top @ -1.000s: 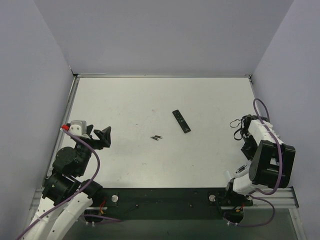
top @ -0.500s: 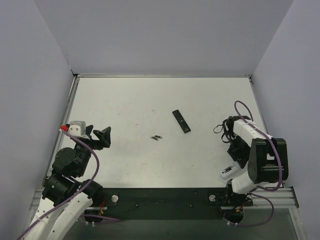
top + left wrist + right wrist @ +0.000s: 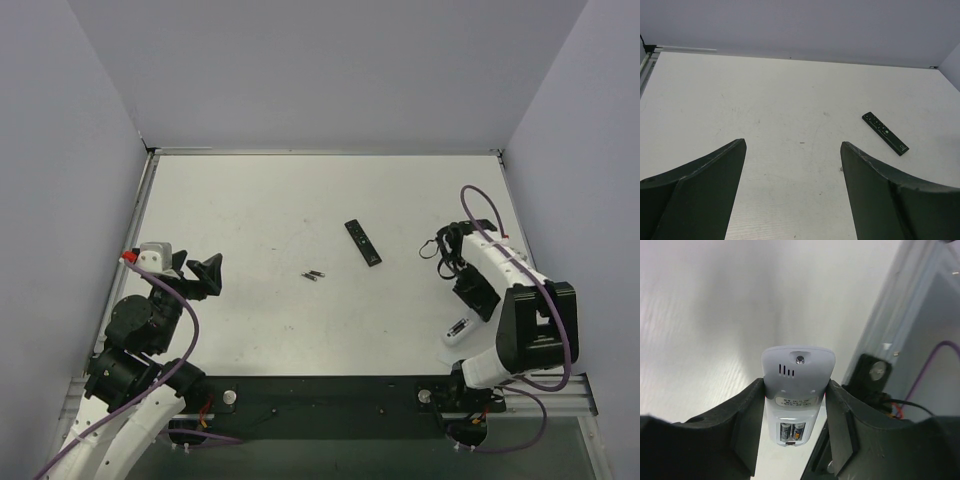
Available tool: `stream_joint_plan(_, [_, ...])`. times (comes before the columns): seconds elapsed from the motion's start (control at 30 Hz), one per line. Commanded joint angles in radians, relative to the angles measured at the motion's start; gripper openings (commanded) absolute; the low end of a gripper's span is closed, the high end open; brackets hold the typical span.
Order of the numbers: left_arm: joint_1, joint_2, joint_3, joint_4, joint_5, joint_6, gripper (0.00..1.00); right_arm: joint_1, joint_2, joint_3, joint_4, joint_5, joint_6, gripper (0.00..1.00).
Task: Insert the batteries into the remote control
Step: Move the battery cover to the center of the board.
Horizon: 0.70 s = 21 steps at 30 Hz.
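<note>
The white remote control (image 3: pixel 797 365) shows two batteries (image 3: pixel 792 431) seated in its open compartment, below a printed label and four small slots. The right gripper (image 3: pixel 796 390) clamps it by the sides, over the right near part of the table (image 3: pixel 250 210). Two loose cells (image 3: pixel 315 274) lie mid-table, near a slim black remote (image 3: pixel 363 242). The left gripper (image 3: pixel 792 145) hovers with fingers spread wide, holding nothing.

left arm (image 3: pixel 140 330) folded at the near-left corner. The black two-finger left gripper (image 3: pixel 792 145) is level over the table, jaws wide apart, nothing between. right arm (image 3: pixel 530 330) bent, black right gripper (image 3: pixel 795 390) aimed toward the near edge, fingers (image 3: pixel 747 420) clamping a white oblong plastic remote (image 3: pixel 798 371) by its sides.
</note>
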<state>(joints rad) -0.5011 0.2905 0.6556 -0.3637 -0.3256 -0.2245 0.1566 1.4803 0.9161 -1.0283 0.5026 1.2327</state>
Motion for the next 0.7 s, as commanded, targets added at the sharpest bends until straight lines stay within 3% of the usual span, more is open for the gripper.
stream_joint_plan(0.0, [0.004, -0.014, 0.003, 0.026, 0.005, -0.003, 0.87, -0.084, 0.029, 0.058, -0.263, 0.198, -0.030, 0.00])
stream_joint_plan(0.27, [0.004, -0.014, 0.001, 0.029, 0.002, -0.003, 0.87, -0.011, 0.139, 0.017, -0.259, 0.160, -0.006, 0.00])
stream_joint_plan(0.67, [0.004, -0.014, 0.001, 0.026, 0.000, -0.003, 0.87, 0.058, 0.169, -0.006, -0.205, 0.119, 0.031, 0.00])
